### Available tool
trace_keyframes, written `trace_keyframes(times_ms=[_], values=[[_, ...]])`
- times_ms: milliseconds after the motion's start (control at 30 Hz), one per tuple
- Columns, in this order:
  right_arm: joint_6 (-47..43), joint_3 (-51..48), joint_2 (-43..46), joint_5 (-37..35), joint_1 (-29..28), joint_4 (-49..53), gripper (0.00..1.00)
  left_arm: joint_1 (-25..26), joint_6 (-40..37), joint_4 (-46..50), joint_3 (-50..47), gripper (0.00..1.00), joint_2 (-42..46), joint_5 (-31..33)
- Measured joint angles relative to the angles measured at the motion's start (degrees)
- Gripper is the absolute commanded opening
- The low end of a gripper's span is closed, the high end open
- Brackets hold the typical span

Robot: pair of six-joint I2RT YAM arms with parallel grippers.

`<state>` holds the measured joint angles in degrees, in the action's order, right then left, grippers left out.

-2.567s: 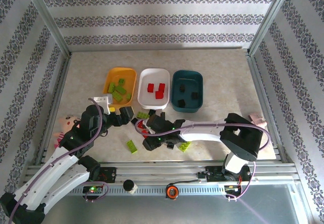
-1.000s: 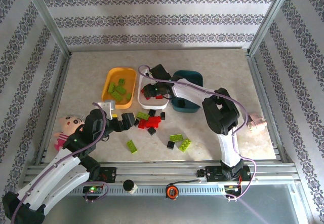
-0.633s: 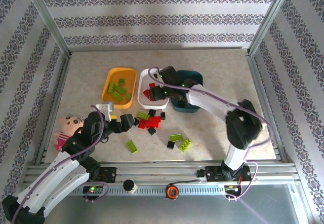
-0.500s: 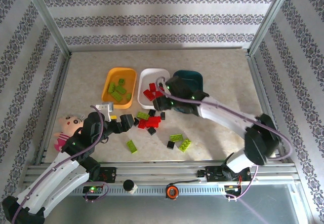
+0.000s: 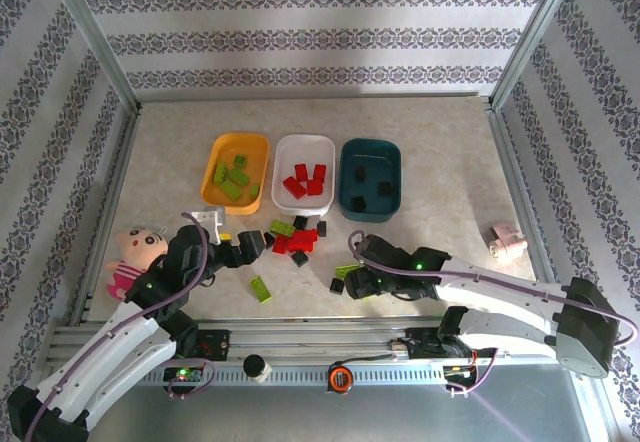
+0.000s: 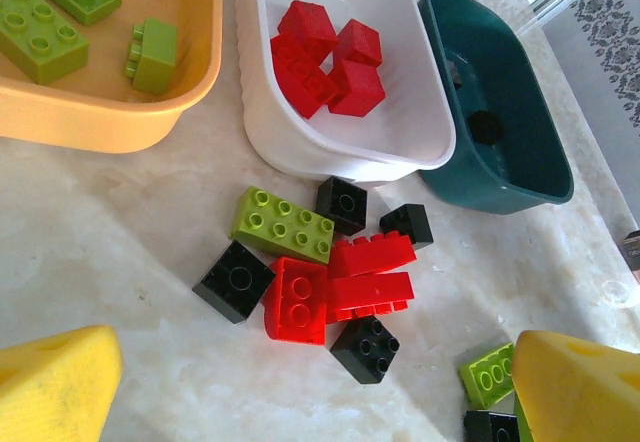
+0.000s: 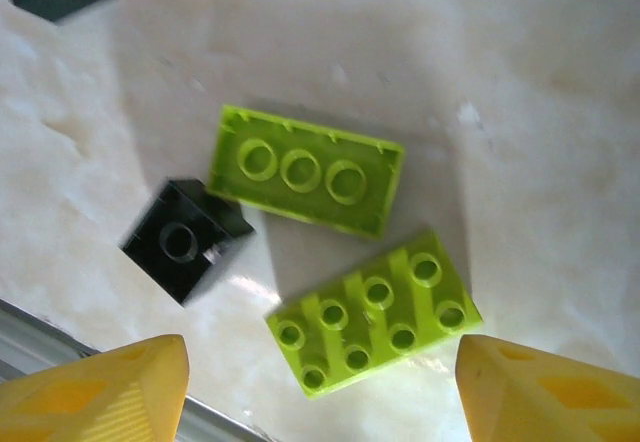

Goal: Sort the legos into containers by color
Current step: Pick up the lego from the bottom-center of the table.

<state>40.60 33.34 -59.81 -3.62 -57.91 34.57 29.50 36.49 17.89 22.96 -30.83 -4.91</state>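
Legos (image 5: 295, 237) are lying partly sorted and partly loose on the table (image 5: 450, 162). Lime ones are sitting in the orange-yellow tray (image 5: 237, 138), red ones in the white tray (image 5: 304, 140) and black ones in the teal tray (image 5: 369, 144). The three trays are standing side by side in a row at mid-table, their rims close together. Bare tabletop is running behind them to the far wall, and wide open room is lying to the right of the teal tray.

A loose cluster of red, black and lime bricks is lying just in front of the white tray. The left gripper (image 5: 250, 244) is hovering just left of this cluster, its yellow fingers (image 6: 55, 382) standing wide apart and gripping nothing. In its wrist view, a lime eight-stud brick (image 6: 283, 224) is lying against a red brick (image 6: 296, 299).

The right gripper (image 5: 352, 280) is reaching low over the near strip of the table, close to the front rail (image 5: 300, 334). Its fingers (image 7: 100, 387) are spread wide and holding nothing. Below it, an upside-down lime brick showing three hollow rings and a second lime eight-stud brick (image 7: 372, 312) are lying just beside each other, with an upside-down black brick (image 7: 185, 239) sitting at the first one's corner.

One lime brick (image 5: 260, 288) is lying alone between the arms with open table around it. A doll (image 5: 135, 252) is lying at the left edge beside the left arm. A small pink object (image 5: 505, 242) is sitting near the right edge, well apart from the bricks.
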Motion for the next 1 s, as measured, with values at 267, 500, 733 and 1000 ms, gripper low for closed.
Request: trace_keyframes(times_ms=[267,500,733,1000], values=[[11.2,-2.5,-0.2,-1.1,-0.4,0.2,0.75,0.0,0.0,-0.7,-0.7,1.00,-0.2,0.0],[13.3,-2.1,-5.3,-1.0,-0.4,-1.7,0.76,0.0,0.0,-0.8,-0.8,1.00,-0.2,0.0],[13.5,-0.7,-8.7,-1.0,-0.4,-3.9,0.75,0.0,0.0,-1.3,-1.0,1.00,-0.2,0.0],[13.1,0.2,-13.4,-0.6,-0.3,-4.7,0.63,0.0,0.0,-2.0,-1.4,1.00,-0.2,0.0]])
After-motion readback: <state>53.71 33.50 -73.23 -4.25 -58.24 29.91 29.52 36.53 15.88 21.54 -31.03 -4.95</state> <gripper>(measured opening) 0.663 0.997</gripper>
